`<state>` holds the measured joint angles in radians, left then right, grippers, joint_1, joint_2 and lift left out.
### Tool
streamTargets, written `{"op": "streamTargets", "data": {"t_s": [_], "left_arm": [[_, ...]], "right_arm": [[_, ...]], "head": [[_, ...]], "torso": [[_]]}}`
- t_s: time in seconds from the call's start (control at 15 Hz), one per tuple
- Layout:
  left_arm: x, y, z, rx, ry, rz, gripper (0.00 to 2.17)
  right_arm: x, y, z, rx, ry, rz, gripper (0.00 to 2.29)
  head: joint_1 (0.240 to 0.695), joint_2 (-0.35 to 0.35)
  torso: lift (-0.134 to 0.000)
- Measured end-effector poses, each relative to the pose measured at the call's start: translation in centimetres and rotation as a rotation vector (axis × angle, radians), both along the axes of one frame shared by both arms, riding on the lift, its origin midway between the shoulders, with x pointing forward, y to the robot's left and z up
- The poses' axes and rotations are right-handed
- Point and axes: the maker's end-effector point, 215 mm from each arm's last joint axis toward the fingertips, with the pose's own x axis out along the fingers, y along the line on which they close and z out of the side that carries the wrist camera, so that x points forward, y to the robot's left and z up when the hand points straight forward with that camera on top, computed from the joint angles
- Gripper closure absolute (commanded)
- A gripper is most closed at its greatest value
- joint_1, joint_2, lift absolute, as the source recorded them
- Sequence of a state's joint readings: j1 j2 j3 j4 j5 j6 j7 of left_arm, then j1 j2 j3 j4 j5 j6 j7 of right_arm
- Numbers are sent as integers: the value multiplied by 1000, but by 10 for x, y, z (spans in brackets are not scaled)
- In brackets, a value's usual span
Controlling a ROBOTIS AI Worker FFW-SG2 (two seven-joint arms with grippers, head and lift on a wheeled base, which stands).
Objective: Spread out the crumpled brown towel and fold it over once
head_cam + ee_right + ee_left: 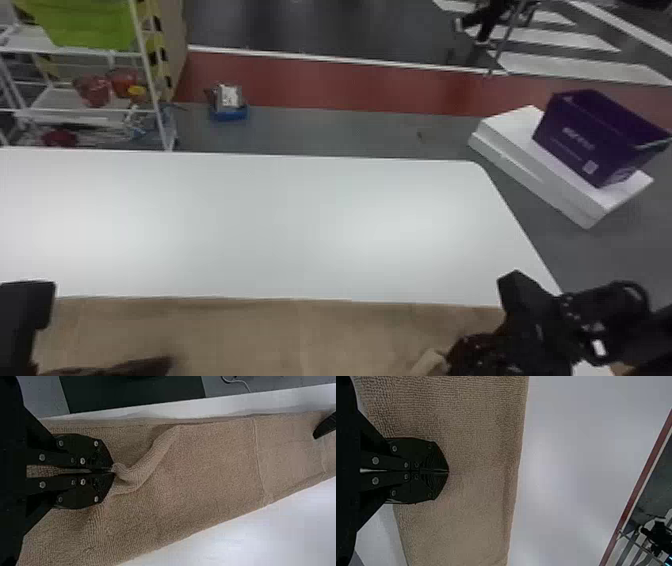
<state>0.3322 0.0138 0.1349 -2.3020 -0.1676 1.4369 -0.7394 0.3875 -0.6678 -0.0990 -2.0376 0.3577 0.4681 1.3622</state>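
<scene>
Fold looks made, R end untidy

Brown towel (260, 330) in long flat band nr robot's side of counter (260, 225); prob. folded once. R pincer (114, 471) clamped on raised ridge (152, 461), R end. L pincer (448, 471) closed over towel, can't tell if touching. Step: finishing fold, I'd say. Next: lay ridge down, release, smooth w/o dragging.

No text is legible; the purple bin (612, 145) bears unreadable white print (578, 138).
</scene>
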Motion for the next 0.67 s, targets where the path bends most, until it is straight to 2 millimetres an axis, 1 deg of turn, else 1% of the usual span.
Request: {"op": "streamTargets", "data": {"t_s": [0.07,0.2,0.27,0.4,0.47,0.53,0.6,0.67], "left_arm": [[0,2,0,1,1,5,1885],[-1,6,1,-4,8,14,1885],[-2,6,1,-9,12,17,1885],[-4,6,2,-14,15,17,1882],[-5,5,2,-19,15,15,1885],[-6,4,2,-26,15,14,1885],[-6,4,3,-34,13,15,1885],[-6,5,4,-39,11,15,1885]], "right_arm": [[3,-5,3,1,-3,-21,-2],[18,-23,26,40,-42,-81,43],[27,-35,46,89,-72,-127,43],[41,-62,89,213,-137,-237,124],[43,-78,109,287,-161,-305,127],[40,-92,122,350,-172,-362,127],[34,-100,126,395,-177,-400,127],[30,-105,127,420,-181,-422,134]], "head": [[695,-198],[695,-212],[695,-233],[695,-264],[695,-286],[695,-305],[695,-337],[695,-348]], "torso": [[-123],[-123],[-123],[-123],[-123],[-123],[-123],[-123]]}}
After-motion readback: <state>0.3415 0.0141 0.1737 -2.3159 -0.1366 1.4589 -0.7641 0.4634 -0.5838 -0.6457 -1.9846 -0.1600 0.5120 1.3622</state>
